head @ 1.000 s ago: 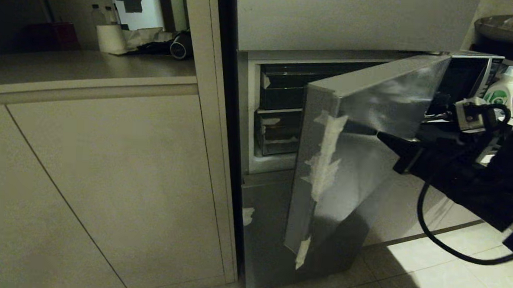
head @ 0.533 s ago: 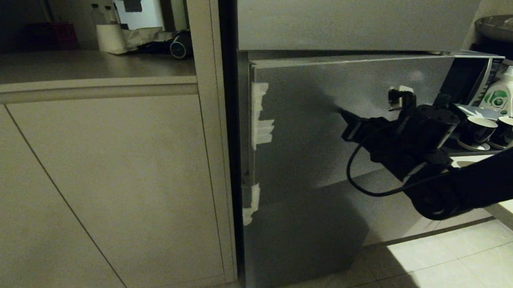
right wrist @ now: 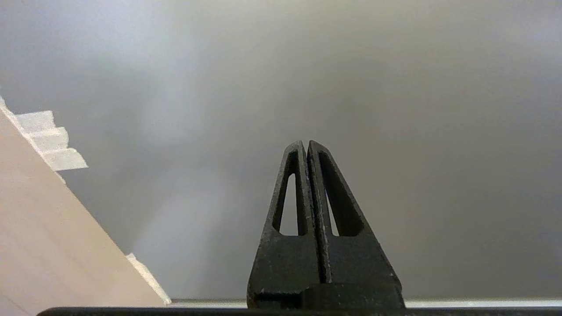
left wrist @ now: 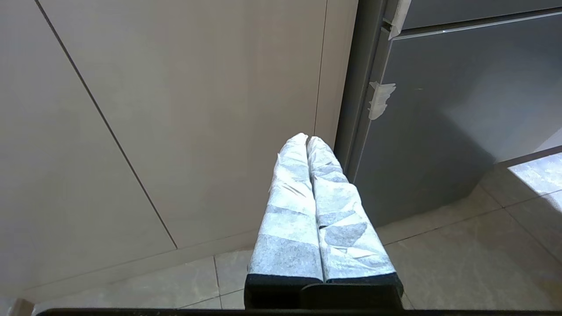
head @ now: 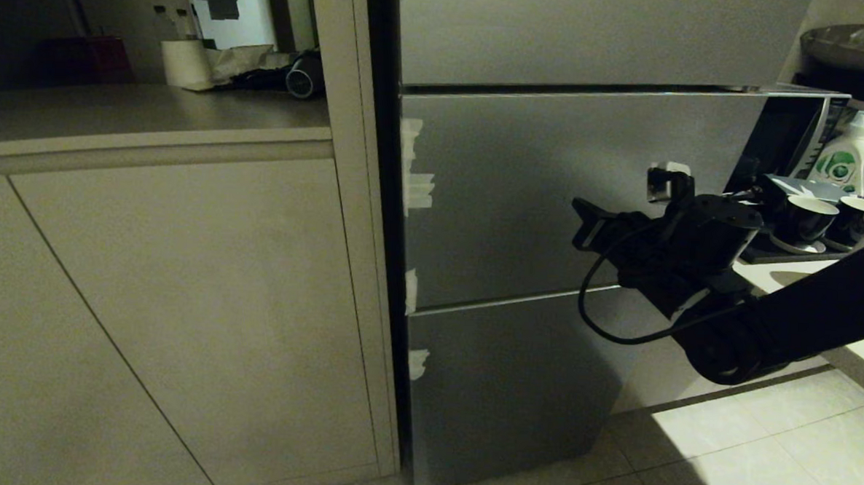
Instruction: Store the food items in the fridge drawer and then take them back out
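Door (head: 551,197) looks flush shut with the right gripper (head: 586,224), jaws together and empty, right at it, so the closing-up step seems finished; drawer and food are hidden inside, next comes backing off.

Can't see the fridge drawer or any food right now: both sit out of sight behind the shut grey steel door panel (head: 551,197), white tape scraps along its edge.
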You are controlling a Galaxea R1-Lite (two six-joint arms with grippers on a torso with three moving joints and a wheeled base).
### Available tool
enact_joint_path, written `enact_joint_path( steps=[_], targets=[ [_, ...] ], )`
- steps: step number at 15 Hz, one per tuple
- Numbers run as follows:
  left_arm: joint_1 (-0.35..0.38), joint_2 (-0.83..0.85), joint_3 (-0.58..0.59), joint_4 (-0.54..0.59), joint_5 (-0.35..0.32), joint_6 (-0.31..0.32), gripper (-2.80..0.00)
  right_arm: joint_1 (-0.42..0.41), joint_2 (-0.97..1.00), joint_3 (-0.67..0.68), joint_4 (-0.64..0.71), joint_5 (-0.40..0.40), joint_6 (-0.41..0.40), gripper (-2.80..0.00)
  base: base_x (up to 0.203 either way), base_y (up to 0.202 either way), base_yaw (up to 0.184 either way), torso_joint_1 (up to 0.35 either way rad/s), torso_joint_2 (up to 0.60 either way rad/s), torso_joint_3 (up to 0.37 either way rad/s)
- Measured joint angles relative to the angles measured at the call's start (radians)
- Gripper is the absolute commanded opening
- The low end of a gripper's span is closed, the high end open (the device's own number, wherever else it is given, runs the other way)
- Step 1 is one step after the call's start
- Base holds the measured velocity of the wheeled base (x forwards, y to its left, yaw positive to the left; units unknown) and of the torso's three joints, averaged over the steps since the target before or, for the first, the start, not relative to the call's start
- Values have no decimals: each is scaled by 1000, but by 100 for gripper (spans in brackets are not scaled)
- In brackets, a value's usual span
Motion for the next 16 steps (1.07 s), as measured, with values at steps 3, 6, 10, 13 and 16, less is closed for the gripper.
enact_joint_path(
  steps=[3,6,10,13,16],
  targets=[
    [0,0,0,0,0,0,-280,0,-112,149,7,-11,-19,-280,0,0,0,0,0,0],
    [0,0,0,0,0,0,-280,-26,-340,368,77,-56,-95,-280,0,0,0,0,0,0],
    [0,0,0,0,0,0,-280,-98,-731,613,271,-245,-154,-280,0,0,0,0,0,0],
    [0,0,0,0,0,0,-280,-158,-1034,755,414,-441,-179,-280,0,0,0,0,0,0],
    [0,0,0,0,0,0,-280,-233,-1310,888,612,-378,-209,-280,0,0,0,0,0,0]
  ],
)
